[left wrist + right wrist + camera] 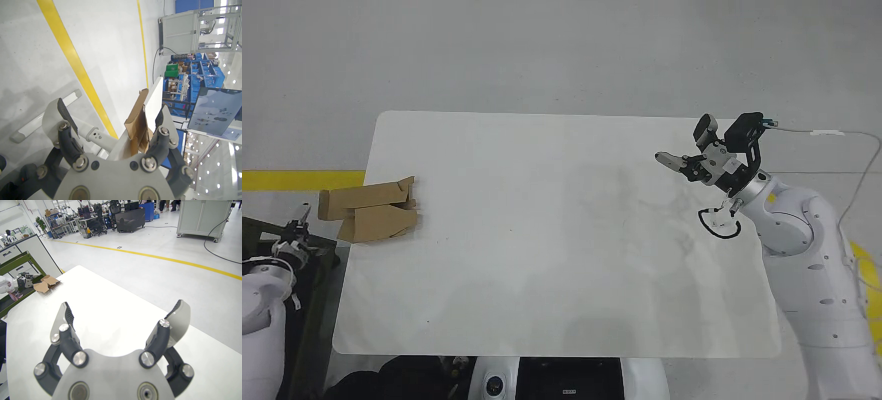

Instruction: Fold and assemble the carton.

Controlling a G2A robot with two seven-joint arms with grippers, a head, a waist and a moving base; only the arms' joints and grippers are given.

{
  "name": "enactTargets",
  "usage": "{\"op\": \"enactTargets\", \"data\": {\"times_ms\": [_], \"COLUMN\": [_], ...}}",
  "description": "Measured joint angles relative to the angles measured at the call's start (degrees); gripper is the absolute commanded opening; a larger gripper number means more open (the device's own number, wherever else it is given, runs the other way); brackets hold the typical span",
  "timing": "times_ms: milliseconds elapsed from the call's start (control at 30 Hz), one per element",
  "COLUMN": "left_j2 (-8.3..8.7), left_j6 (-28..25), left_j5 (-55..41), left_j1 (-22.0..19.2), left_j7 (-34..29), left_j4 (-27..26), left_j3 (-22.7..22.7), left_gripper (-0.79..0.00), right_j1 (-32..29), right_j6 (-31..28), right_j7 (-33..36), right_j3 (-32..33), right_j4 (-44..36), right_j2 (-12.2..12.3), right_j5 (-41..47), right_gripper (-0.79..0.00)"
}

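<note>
Carton (370,208) lies unassembled, poking over the surface's (572,260) left edge, probably so the left gripper (111,111) (spread wide, empty) can grab it from outside; right gripper (689,145) hovers spread, well apart.

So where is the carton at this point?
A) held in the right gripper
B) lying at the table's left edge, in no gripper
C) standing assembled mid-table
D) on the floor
B: the carton lies unassembled at the left edge of the table, partly overhanging it, while the left gripper and right gripper are both open and empty.
</note>
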Motion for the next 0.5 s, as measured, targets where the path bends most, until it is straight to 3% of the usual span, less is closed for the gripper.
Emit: {"op": "enactTargets", "data": {"times_ms": [300, 333, 367, 400, 467, 500], "left_j2": [-0.75, -0.76, -0.8, -0.83, -0.86, -0.87], "left_j6": [-3.56, -3.88, -4.21, -4.39, -4.71, -4.8], "left_j5": [-5.76, -5.81, -6.08, -6.31, -6.72, -6.89], "left_j1": [-5.15, -5.47, -5.84, -6.08, -6.58, -6.76], "left_j7": [-4.37, -4.6, -4.98, -5.24, -5.85, -6.07], "left_j4": [5.36, 5.59, 5.89, 6.1, 6.45, 6.59], "left_j3": [2.48, 2.6, 2.72, 2.78, 2.9, 2.93], "left_gripper": [0.0, -0.166, -0.413, -0.493, -0.785, -0.785], "right_j1": [0.0, 0.0, 0.0, 0.0, 0.0, 0.0], "right_j6": [0.0, 0.0, 0.0, 0.0, 0.0, 0.0], "right_j7": [0.0, 0.0, 0.0, 0.0, 0.0, 0.0], "right_j3": [0.0, 0.0, 0.0, 0.0, 0.0, 0.0], "right_j4": [0.0, 0.0, 0.0, 0.0, 0.0, 0.0], "right_j2": [0.0, 0.0, 0.0, 0.0, 0.0, 0.0], "right_j5": [0.0, 0.0, 0.0, 0.0, 0.0, 0.0], "right_gripper": [0.0, 0.0, 0.0, 0.0, 0.0, 0.0]}}
